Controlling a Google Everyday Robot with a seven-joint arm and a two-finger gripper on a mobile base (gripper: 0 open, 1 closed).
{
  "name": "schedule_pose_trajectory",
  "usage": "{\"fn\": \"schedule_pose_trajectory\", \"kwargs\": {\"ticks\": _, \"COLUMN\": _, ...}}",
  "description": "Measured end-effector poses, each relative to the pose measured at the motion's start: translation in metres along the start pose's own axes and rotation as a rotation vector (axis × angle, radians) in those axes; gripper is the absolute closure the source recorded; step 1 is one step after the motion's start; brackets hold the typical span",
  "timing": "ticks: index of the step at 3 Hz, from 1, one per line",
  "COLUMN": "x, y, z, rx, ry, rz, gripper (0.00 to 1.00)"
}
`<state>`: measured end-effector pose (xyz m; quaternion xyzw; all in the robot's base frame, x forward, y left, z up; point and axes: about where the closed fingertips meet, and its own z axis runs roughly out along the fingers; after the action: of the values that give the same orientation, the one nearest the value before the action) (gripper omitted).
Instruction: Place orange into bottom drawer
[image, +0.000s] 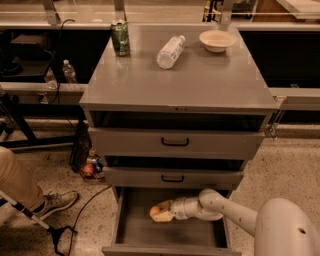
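Note:
The bottom drawer (135, 230) is pulled open at the foot of the grey cabinet, showing its plain grey inside. My gripper (159, 212) reaches into it from the right, low over the drawer floor near its left-middle. The orange (154, 210) shows at the fingertips, partly covered by the pale fingers (165, 215), which are shut on it. My white arm (225, 210) runs back to the lower right corner.
On the cabinet top stand a green can (120, 38), a lying clear bottle (170, 51) and a beige bowl (216, 40). The two upper drawers (175, 142) are shut. A person's leg and shoe (35, 195) and floor clutter (89, 167) are at left.

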<state>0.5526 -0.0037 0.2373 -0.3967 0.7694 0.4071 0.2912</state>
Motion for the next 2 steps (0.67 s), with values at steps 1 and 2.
{"fn": "schedule_pose_trajectory", "kwargs": {"ticks": 1, "x": 0.011, "y": -0.014, "z": 0.027, "rx": 0.022, "ry": 0.013, "rz": -0.038, "gripper": 1.00}}
{"fn": "schedule_pose_trajectory", "kwargs": {"ticks": 2, "x": 0.017, "y": -0.027, "z": 0.043, "rx": 0.056, "ry": 0.013, "rz": -0.053, "gripper": 1.00}}
